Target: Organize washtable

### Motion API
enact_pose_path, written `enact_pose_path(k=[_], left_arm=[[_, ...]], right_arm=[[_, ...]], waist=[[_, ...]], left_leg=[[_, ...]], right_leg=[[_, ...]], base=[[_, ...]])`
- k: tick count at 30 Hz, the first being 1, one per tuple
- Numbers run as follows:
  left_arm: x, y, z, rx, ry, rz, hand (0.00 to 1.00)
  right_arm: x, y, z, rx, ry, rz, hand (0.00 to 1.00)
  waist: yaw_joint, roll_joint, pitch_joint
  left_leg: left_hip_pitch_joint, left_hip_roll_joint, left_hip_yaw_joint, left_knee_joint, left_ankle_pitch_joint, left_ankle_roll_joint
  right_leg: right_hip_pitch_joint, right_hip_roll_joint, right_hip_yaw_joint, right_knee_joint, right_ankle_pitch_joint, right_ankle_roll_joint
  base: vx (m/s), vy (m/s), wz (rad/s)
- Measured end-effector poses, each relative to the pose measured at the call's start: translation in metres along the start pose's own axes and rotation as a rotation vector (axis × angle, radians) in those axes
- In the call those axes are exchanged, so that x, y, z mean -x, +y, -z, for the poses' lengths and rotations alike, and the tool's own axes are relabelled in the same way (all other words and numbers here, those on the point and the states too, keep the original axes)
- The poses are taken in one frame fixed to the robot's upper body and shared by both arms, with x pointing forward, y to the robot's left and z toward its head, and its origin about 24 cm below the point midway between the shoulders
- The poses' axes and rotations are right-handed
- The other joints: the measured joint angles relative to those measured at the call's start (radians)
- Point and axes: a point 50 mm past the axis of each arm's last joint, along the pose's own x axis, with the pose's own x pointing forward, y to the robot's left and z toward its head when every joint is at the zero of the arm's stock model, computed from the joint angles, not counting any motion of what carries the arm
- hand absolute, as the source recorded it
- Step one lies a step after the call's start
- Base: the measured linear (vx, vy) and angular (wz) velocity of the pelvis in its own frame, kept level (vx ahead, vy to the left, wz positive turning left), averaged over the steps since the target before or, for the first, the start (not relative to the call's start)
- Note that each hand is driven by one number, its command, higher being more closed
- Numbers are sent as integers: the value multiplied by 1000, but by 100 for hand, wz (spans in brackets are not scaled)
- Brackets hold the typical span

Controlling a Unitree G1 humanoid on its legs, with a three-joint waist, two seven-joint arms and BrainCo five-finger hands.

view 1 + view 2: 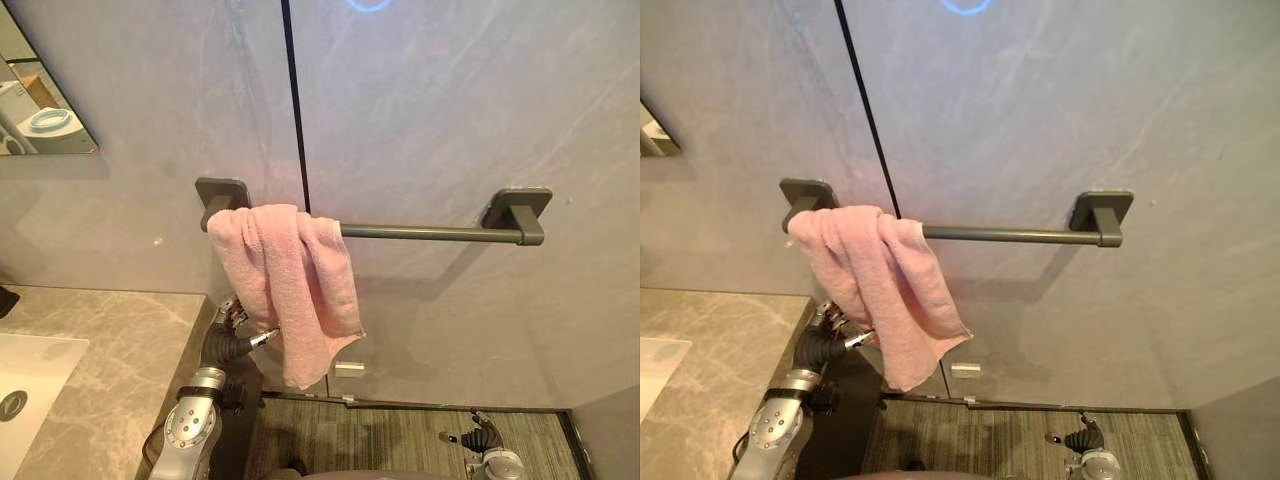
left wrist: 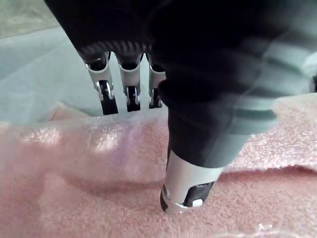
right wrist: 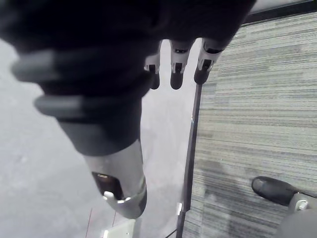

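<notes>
**Straightening a pink towel on the rail, left hand closing on its lower part**

The pink towel (image 1: 285, 280) hangs over the left end of the grey towel rail (image 1: 430, 232). It is bunched in thick folds close to the left bracket, and one corner hangs lower than the rest. Most of the rail to the right is bare.

The left hand (image 1: 228, 335) is raised to the lower left part of the towel. In the left wrist view its thumb (image 2: 185, 188) lies against the front of the cloth. Its fingers (image 2: 130, 84) reach past the cloth's edge to the far side, so the towel sits between thumb and fingers, which are still open and starting to close. The right hand (image 1: 485, 435) hangs low near the floor (image 1: 400, 440), well apart from the towel, with its fingers (image 3: 177, 69) relaxed and nothing in them.

Left of the towel is the marble countertop (image 1: 120, 340) with a white sink (image 1: 25, 380), and a mirror (image 1: 40, 110) is on the grey wall (image 1: 450, 120) above it.

I judge the step to be the tidying of the hung towel, which is on the rail but not yet spread. The next move probably calls for drawing the cloth sideways along the rail, gently enough that it does not slide off.
</notes>
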Motion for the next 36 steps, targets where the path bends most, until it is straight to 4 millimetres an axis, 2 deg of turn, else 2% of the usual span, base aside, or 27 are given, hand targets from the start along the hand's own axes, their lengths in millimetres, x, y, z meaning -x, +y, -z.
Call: enact_pose_path(k=[8,10,14,18,26,31,33,36], left_arm=[[-4,-1,-3,-8,-18,4,100],[-5,-1,-4,-8,-23,-2,100],[-5,-1,-4,-8,-25,-10,100],[-5,-1,-5,-8,-27,-10,100],[-3,-5,-11,-31,-59,5,100],[-3,-11,-14,-21,-77,30,100],[-5,-11,-15,-23,-85,32,100],[-5,-11,-16,-22,-86,36,100]], right_arm=[[-1,-1,-4,0,-15,2,0],[0,-2,-12,-4,-52,7,0],[3,-8,-43,-51,-204,25,0],[19,-11,-72,-66,-395,7,0],[60,-4,-100,-39,-643,-114,0],[82,-5,-116,51,-762,-227,0],[92,-7,-127,92,-832,-281,0],[104,-7,-141,109,-916,-348,0]], waist=[[-1,-4,-2],[-3,-6,-2],[-25,-8,-3],[-32,-9,-3],[-50,-20,3],[-51,-30,2],[-49,-39,7],[-45,-39,7]], left_leg=[[5,-6,13,-24,0,1],[5,-6,17,-25,0,1],[10,-6,24,-28,-2,4],[24,-6,45,-34,-4,5],[35,-5,79,-35,-12,16],[39,-6,103,-25,-23,17],[41,-5,108,-24,-25,17],[49,-5,120,-24,-29,18]], right_leg=[[-1,0,15,-25,9,7],[-1,0,19,-30,11,7],[-1,0,38,-31,13,6],[-1,-1,64,-28,17,8],[-17,0,102,-24,21,14],[-14,-2,126,-24,25,21],[-15,-2,130,-23,25,22],[-15,-1,145,-19,27,24]], base=[[32,6,-6],[43,4,-7],[25,4,-11],[-16,10,-18],[-39,7,-14],[23,13,-13],[-6,3,-6],[-15,1,-12]])
